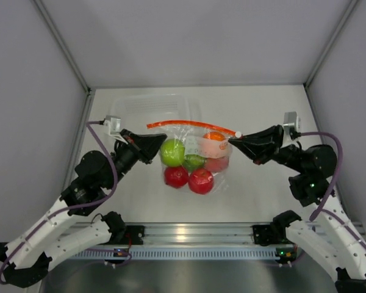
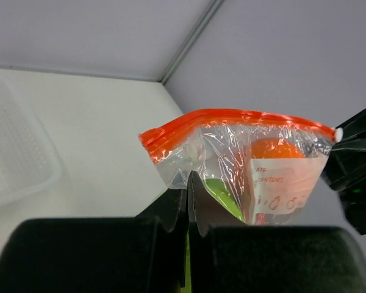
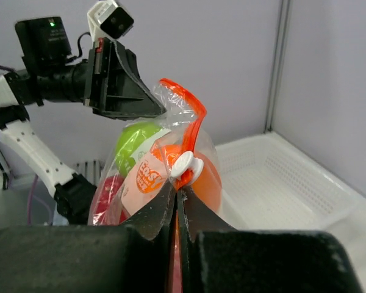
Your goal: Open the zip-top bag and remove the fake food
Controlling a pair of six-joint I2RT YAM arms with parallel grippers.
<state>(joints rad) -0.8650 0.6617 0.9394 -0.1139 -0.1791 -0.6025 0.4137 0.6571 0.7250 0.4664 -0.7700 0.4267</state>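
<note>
The left arm (image 1: 91,177) reaches in from its base at a slant, wrist high, its forearm aimed inward across the table (image 1: 262,110). The right arm (image 1: 308,168) mirrors it from the other side. The two grippers face each other tip to tip with the zip-top bag (image 1: 198,152) spanning the gap between them.

The left gripper (image 1: 157,144) has its fingers pressed together on the clear plastic of the bag's near corner, just under the zipper strip (image 2: 232,116). The right gripper (image 1: 236,141) is likewise pinched closed, on the orange-red strip at the opposite end, with the white slider (image 3: 186,165) sitting right above its fingertips.

The bag's long axis runs from one pair of fingers to the other, following the strip, which passes a little beyond the left fingertips. In both wrist views the strip is uppermost, so the mouth points up, and it looks zipped. The fake food (image 1: 172,152) sags in the pouch below finger level: green, red and orange balls bunched together. Whether the bag's bottom touches the table cannot be told.

A clear tub (image 1: 149,107) stands beyond the left fingers, apart from the bag
</note>
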